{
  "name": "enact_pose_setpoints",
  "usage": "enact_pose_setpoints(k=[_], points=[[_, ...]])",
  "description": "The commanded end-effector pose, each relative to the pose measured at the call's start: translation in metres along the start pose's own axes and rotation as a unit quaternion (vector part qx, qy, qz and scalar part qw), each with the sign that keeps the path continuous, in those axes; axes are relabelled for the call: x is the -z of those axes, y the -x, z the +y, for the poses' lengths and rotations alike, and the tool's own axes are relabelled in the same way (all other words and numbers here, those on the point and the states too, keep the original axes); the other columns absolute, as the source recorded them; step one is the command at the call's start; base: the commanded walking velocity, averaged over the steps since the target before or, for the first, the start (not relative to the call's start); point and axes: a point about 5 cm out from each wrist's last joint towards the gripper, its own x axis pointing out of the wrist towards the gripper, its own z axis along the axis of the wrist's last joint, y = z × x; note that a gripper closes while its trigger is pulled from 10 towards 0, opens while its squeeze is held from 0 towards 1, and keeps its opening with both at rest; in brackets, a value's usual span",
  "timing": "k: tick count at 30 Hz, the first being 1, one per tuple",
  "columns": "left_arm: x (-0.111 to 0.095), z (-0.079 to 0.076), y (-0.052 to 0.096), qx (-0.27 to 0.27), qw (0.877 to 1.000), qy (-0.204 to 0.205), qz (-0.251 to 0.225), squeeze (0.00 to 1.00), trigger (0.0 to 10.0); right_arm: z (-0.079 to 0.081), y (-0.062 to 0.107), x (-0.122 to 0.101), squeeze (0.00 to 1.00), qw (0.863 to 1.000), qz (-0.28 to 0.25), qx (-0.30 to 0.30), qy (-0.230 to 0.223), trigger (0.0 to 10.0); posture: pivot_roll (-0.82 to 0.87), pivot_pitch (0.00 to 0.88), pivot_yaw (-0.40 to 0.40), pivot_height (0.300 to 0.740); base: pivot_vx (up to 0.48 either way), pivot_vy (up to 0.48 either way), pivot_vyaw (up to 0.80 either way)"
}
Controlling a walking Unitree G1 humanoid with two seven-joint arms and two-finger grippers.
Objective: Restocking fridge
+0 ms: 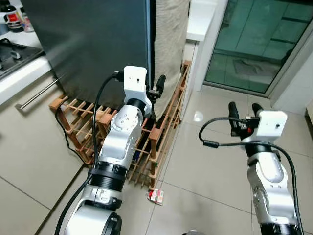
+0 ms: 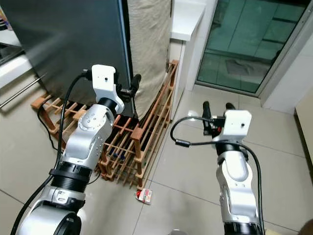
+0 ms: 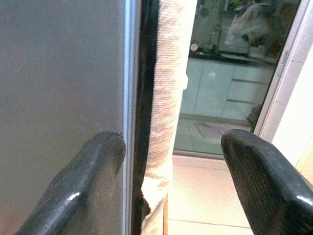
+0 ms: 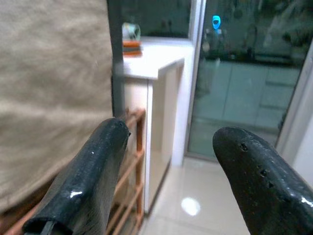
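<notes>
Fridge (image 1: 93, 44): dark grey, door closed, fills upper left of head views. Beige cloth (image 1: 171, 44) hangs along its right edge. Wooden rack (image 1: 156, 132) on floor at fridge base, centre frame. Left gripper (image 1: 157, 88) raised at door's right edge, fingers (image 3: 88, 166) spread, grasping nothing. Right gripper (image 1: 242, 115) right of centre over tiles, fingers apart, empty. Small red-white carton (image 1: 156, 196) on floor by rack's near corner.

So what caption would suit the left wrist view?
Left gripper, fingers open, lined up on the fridge door edge beside a beige cloth.
</notes>
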Motion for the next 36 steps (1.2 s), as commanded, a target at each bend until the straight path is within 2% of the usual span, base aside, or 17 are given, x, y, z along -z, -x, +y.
enact_pose_setpoints(k=[1, 4, 7, 10, 13, 14, 17, 19, 20, 22, 24, 26, 28, 30, 36], points=[[0.004, 0.001, 0.0, 0.002, 1.0, 0.009, 0.011, 0.0, 10.0, 0.001, 0.0, -0.007, 0.0, 1.0, -0.011, -0.005, 0.0, 10.0, -0.2, 0.0, 0.044, 0.74, 0.0, 0.0, 0.0], [0.007, -0.009, -0.002, 0.016, 1.0, 0.013, 0.015, 0.0, 10.0, 0.002, 0.001, -0.008, 0.0, 1.0, -0.01, -0.008, 0.003, 10.0, -0.21, 0.0, 0.048, 0.74, 0.0, 0.0, 0.0], [0.006, -0.007, 0.0, 0.018, 1.0, 0.019, 0.007, 0.0, 10.0, 0.003, 0.002, -0.009, 0.0, 1.0, -0.011, -0.014, 0.008, 10.0, -0.22, 0.0, 0.055, 0.74, 0.0, 0.0, 0.0], [0.009, 0.015, 0.022, 0.006, 1.0, 0.014, -0.011, 0.0, 10.0, -0.001, 0.005, -0.013, 0.0, 1.0, -0.025, 0.004, 0.006, 10.0, -0.21, 0.0, 0.056, 0.74, 0.0, 0.0, 0.0], [0.005, 0.039, 0.049, -0.016, 0.999, -0.003, -0.04, 0.0, 10.0, -0.005, 0.015, -0.027, 0.0, 0.998, -0.057, 0.027, 0.031, 10.0, -0.19, 0.0, 0.048, 0.74, 0.0, 0.0, 0.0], [0.004, 0.042, 0.054, -0.017, 0.999, -0.009, -0.046, 0.0, 10.0, -0.006, 0.018, -0.031, 0.0, 0.997, -0.064, 0.031, 0.036, 10.0, -0.19, 0.0, 0.048, 0.74, 0.0, 0.0, 0.0], [0.0, 0.049, 0.085, -0.024, 0.997, -0.049, -0.063, 0.0, 10.0, -0.007, 0.036, -0.044, 0.0, 0.994, -0.087, 0.04, 0.052, 10.0, -0.15, 0.0, 0.033, 0.74, 0.0, 0.0, 0.0], [0.004, 0.051, 0.106, -0.019, 0.995, -0.083, -0.059, 0.0, 10.0, -0.007, 0.049, -0.047, 0.0, 0.994, -0.084, 0.036, 0.054, 10.0, -0.15, 0.0, 0.031, 0.74, 0.0, 0.0, 0.0], [0.004, 0.051, 0.106, -0.019, 0.995, -0.083, -0.059, 0.0, 10.0, -0.007, 0.049, -0.047, 0.0, 0.994, -0.084, 0.036, 0.054, 10.0, -0.15, 0.0, 0.031, 0.74, 0.0, 0.0, 0.0], [0.011, 0.059, 0.123, -0.047, 0.994, -0.091, -0.049, 0.0, 10.0, -0.008, 0.059, -0.045, 0.0, 0.995, -0.074, 0.029, 0.054, 10.0, -0.13, 0.0, 0.017, 0.74, 0.0, 0.0, 0.0], [0.009, 0.063, 0.133, -0.094, 0.988, -0.099, -0.071, 0.0, 10.0, -0.01, 0.064, -0.044, 0.0, 0.995, -0.08, 0.023, 0.055, 10.0, -0.12, 0.0, 0.002, 0.74, 0.0, 0.0, 0.0], [0.003, 0.055, 0.131, -0.102, 0.987, -0.085, -0.093, 0.0, 10.0, -0.012, 0.061, -0.043, 0.0, 0.994, -0.09, 0.028, 0.05, 10.0, -0.12, 0.0, -0.007, 0.74, 0.0, 0.0, 0.0], [0.0, 0.047, 0.123, -0.102, 0.99, -0.045, -0.091, 0.0, 10.0, -0.01, 0.056, -0.041, 0.0, 0.995, -0.083, 0.032, 0.043, 10.0, -0.11, 0.0, -0.013, 0.74, 0.0, 0.0, 0.0], [0.0, 0.043, 0.119, -0.094, 0.991, -0.025, -0.087, 0.0, 10.0, -0.01, 0.054, -0.042, 0.0, 0.995, -0.085, 0.033, 0.037, 10.0, -0.11, 0.0, -0.015, 0.74, 0.0, 0.0, 0.0], [-0.007, 0.033, 0.113, -0.063, 0.993, -0.022, -0.1, 0.0, 10.0, -0.007, 0.052, -0.044, 0.0, 0.994, -0.089, 0.039, 0.052, 10.0, -0.12, 0.0, -0.008, 0.74, 0.0, 0.0, 0.0]])
